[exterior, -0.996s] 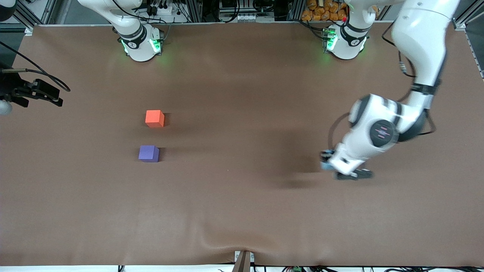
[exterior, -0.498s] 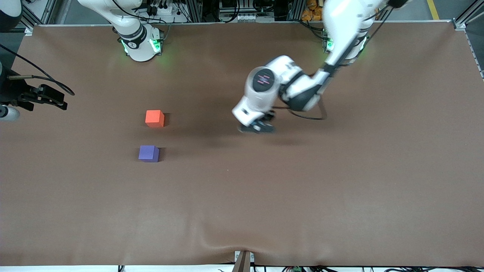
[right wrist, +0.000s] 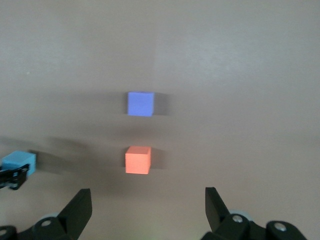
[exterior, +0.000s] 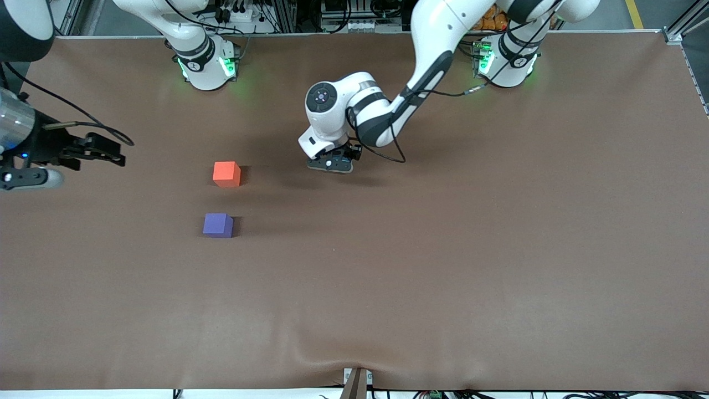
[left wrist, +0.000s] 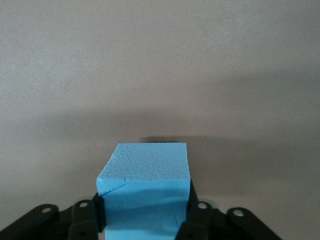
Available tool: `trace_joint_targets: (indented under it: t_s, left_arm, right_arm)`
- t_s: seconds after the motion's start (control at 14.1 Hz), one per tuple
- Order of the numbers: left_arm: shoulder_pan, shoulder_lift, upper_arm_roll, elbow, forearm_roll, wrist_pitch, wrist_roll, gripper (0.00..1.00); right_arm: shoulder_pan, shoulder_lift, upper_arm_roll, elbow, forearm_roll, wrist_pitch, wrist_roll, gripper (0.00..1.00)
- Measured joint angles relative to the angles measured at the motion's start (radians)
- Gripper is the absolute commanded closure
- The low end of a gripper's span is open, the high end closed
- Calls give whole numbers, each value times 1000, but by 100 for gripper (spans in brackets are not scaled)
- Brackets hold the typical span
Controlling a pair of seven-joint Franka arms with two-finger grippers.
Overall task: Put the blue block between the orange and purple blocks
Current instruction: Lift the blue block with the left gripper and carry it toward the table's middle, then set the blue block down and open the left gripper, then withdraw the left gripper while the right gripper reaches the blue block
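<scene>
On your bench [exterior: 443, 277], the orange block [exterior: 226, 173] sits farther from the camera than the purple block [exterior: 217, 225], close together but apart. The left gripper [exterior: 331, 164] hovers over bare bench toward the left arm's end; the right gripper [exterior: 108, 151] waits at the right arm's end.

Bare table [exterior: 388, 266] lies all round; a narrow gap separates orange block [exterior: 226, 173] from purple block [exterior: 217, 225].

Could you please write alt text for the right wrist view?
The open right gripper hangs over bare brown table, facing the orange block and purple block, which sit apart. At the edge, the left gripper holds the blue block.
</scene>
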Motion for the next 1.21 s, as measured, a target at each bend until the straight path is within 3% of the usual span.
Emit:
trace_joint_targets:
  t_s: [0.28, 0.43, 0.85, 1.21]
  left_arm:
    - [-26, -13, 42, 62, 4, 2, 0, 0]
    - [-14, -65, 46, 92, 4, -15, 1, 0]
    - [58, -375, 46, 111, 4, -295, 47, 0]
    - [151, -619, 48, 109, -22, -573, 215, 0]
  right_arm:
    - [79, 7, 2, -6, 23, -2, 68, 0]
    - [102, 9, 2, -12, 23, -2, 83, 0]
    - [166, 15, 3, -36, 23, -3, 221, 0]
    - [231, 15, 3, -84, 26, 0, 368, 0]
